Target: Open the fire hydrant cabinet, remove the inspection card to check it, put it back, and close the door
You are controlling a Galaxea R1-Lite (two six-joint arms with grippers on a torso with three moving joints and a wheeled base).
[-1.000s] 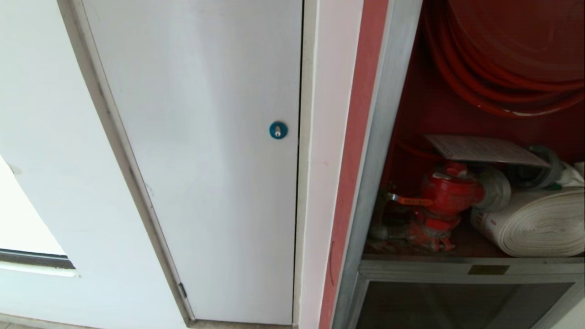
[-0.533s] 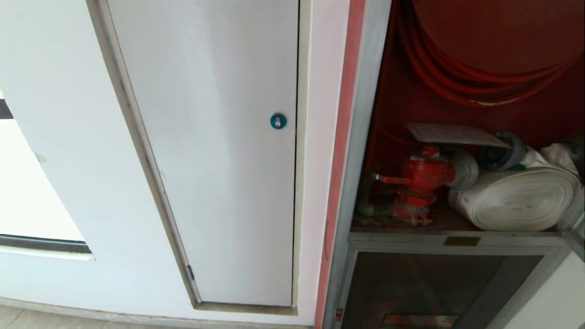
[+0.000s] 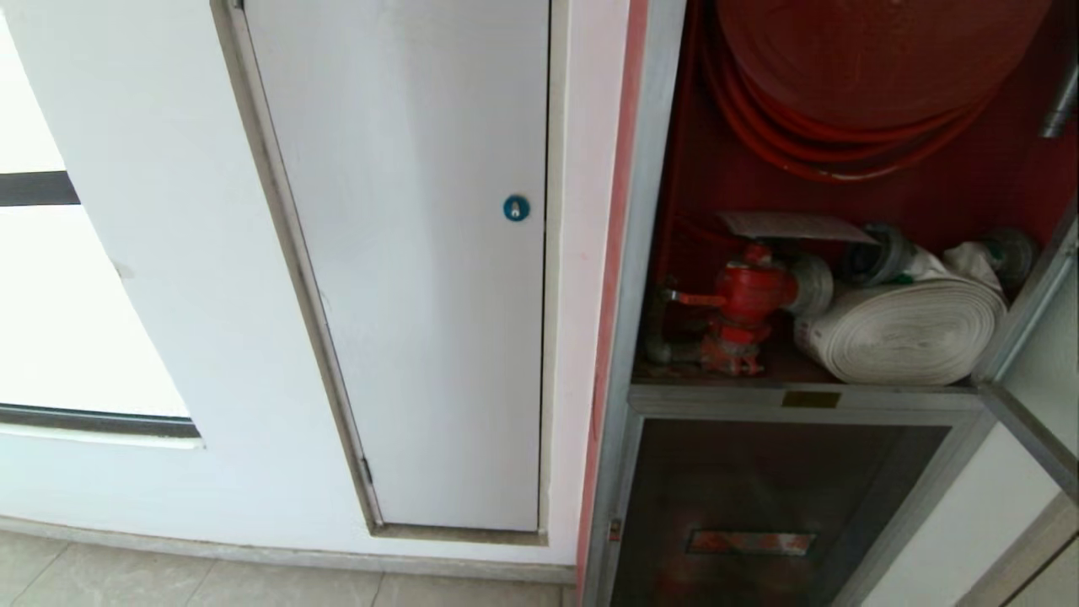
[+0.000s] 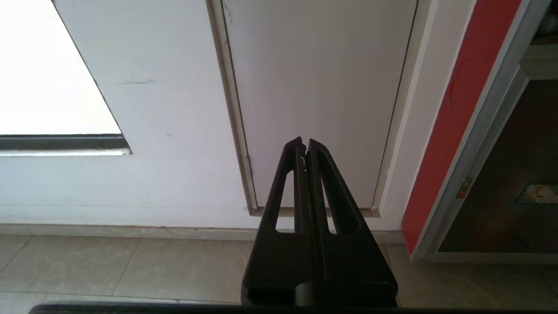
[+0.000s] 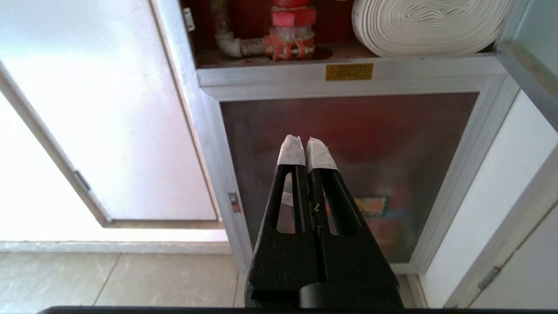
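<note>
fire hydrant cabinet (image 3: 645,211) open, inspection card (image 3: 792,226) inside

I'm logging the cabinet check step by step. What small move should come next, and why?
Probably keep backing away from the cabinet. The cabinet already stands open, and the card lies across the red valve and the hose roll. Both grippers hang low with jaws shut, the left gripper facing the white panel.

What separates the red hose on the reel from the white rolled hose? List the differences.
Colour: the red hose is red, the white rolled hose off-white.
Form: the red hose loops loosely round a big reel; the white rolled hose is flat, wound tight.
Place: the red hose hangs high; the white rolled hose lies low beside the red valve.
Both sit inside the fire hydrant cabinet.
</note>
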